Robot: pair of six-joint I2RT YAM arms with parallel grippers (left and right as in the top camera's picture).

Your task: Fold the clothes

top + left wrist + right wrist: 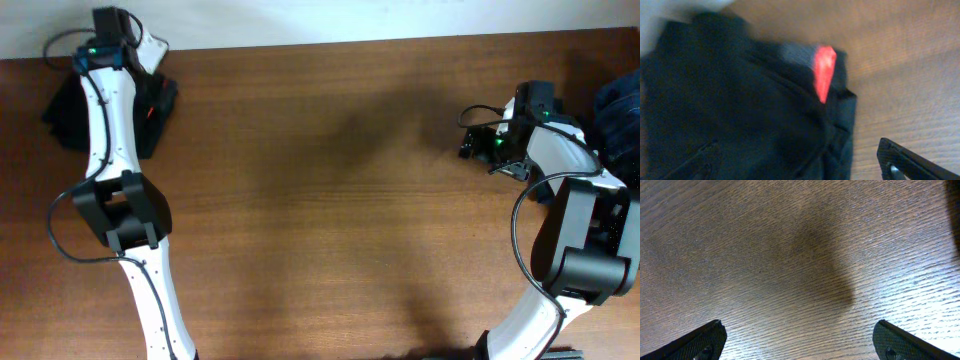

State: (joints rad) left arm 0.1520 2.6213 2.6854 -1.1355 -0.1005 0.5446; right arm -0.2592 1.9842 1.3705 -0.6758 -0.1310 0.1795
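Observation:
A heap of black clothes (70,108) lies at the table's far left corner, partly under my left arm. In the left wrist view the black fabric (740,110) fills most of the frame, with a red patch (824,70) and a bit of grey beside it. My left gripper (800,170) is open just above this heap. Its right finger (907,164) is over bare wood, and the left one is barely visible against the dark cloth. My right gripper (800,345) is open over bare table with nothing between its fingers (700,342). In the overhead view the right gripper (468,140) is at the right.
A blue garment (622,110) lies at the table's right edge behind the right arm. The brown wooden table (340,200) stretches between the two arms. Its far edge meets a white wall (350,15) close behind the black heap.

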